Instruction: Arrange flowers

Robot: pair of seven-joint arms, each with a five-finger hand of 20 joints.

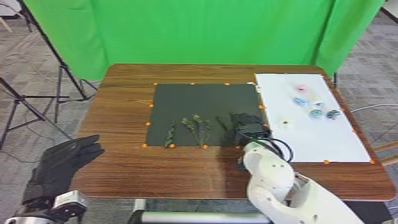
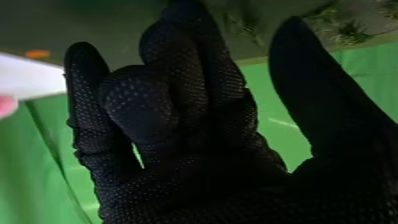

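Where the dark mat (image 1: 184, 103) meets the white sheet (image 1: 320, 142) on the brown table (image 1: 122, 112), the right hand (image 1: 250, 125) is seen at the mat's near right corner; in the right wrist view, its fingers (image 2: 187, 75) are loosely extended, one bent more than the rest, with the thumb (image 2: 298, 75) set well apart; it is only slightly open, and nothing is seen in its hold. Green sprigs (image 1: 197, 124) are laid on the mat, to the left of the right hand; a slender stem (image 1: 171, 134) is placed just left of them. On the white sheet, a pink flower (image 1: 301, 89) is set toward the far end; blue flowers (image 1: 316, 114) are grouped nearer and to the right; a small pale bloom (image 1: 285, 123) lies near the sheet's left edge. Orange markers (image 1: 205, 146) are spaced around both surfaces. At the table's left edge, the left hand (image 1: 60, 167) is held nearly closed and empty.
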